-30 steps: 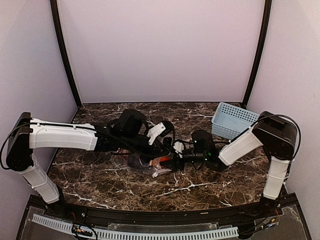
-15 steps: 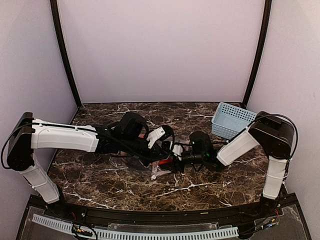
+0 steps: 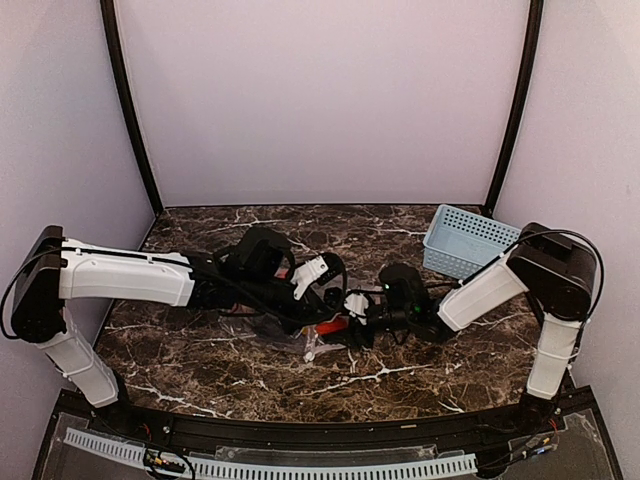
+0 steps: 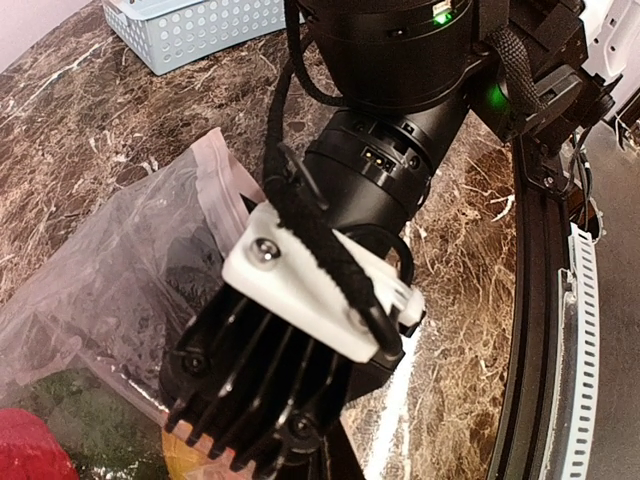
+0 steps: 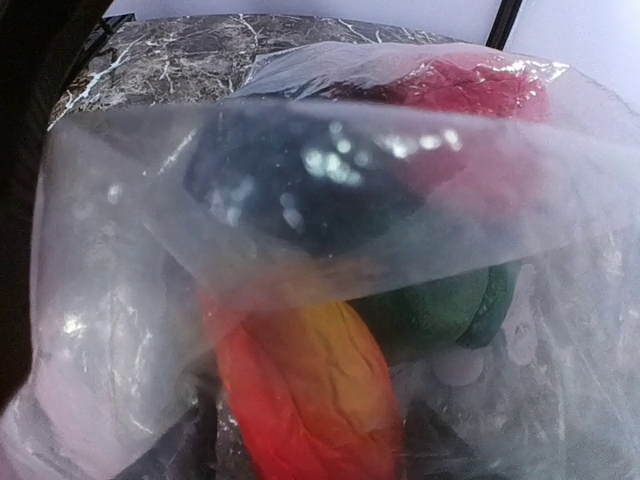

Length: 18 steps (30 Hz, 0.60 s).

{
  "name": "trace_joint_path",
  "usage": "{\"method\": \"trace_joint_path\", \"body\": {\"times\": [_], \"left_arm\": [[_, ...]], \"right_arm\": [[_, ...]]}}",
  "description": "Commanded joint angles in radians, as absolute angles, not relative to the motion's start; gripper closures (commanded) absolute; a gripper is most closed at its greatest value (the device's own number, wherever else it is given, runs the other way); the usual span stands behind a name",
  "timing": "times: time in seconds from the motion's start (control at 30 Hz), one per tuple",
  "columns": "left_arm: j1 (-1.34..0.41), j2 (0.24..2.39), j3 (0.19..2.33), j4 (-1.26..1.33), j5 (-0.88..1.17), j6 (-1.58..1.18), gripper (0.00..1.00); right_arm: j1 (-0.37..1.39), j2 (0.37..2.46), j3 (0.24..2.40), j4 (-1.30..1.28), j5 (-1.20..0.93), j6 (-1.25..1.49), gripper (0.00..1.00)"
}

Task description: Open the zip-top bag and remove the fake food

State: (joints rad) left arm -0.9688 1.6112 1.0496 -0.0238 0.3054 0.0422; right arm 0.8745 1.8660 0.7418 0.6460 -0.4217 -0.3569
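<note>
Dark marble table (image 3: 200, 360) inside pale lilac walls (image 3: 320, 100), with a light blue basket (image 3: 465, 240) at the far right corner. Near mid-table, between both arms and well apart from the basket, a clear bag (image 3: 285, 328), crumpled low on the stone. Inside it, food (image 5: 300, 390). Through the film from the right wrist: a red-to-orange piece at the bottom, a green one just beside it on the right, a dark bluish one above, something red at the top right. From overhead, only a red patch at the bag's right end. Left gripper (image 3: 330, 290) reaching in from the left over that same end, clamped fully closed. Possibly pinching the film, though not clear from any view. Right gripper (image 4: 250, 420) coming from the right, nose pushed in at the bag's mouth, just beside the pale zip strip (image 4: 225, 190) in the left wrist view. Fingers hidden behind its own black body and the plastic, partly open, though impossible to tell whether holding anything. Film draped right across the right wrist lens, blurring everything close. Both grippers very near each other above the bag.
</note>
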Motion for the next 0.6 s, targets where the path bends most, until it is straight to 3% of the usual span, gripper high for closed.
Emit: {"method": "trace_joint_path", "body": {"times": [0.0, 0.3, 0.57], "left_arm": [[-0.969, 1.547, 1.043, 0.058, 0.308, 0.055, 0.99], [-0.97, 1.551, 1.037, 0.068, 0.308, 0.055, 0.99], [-0.97, 1.558, 1.031, 0.08, 0.272, 0.046, 0.99]], "right_arm": [[0.899, 1.891, 0.749, 0.547, -0.387, -0.395, 0.39], [0.907, 1.844, 0.738, 0.548, -0.359, -0.385, 0.68], [0.908, 1.694, 0.684, 0.551, -0.289, -0.305, 0.74]]}}
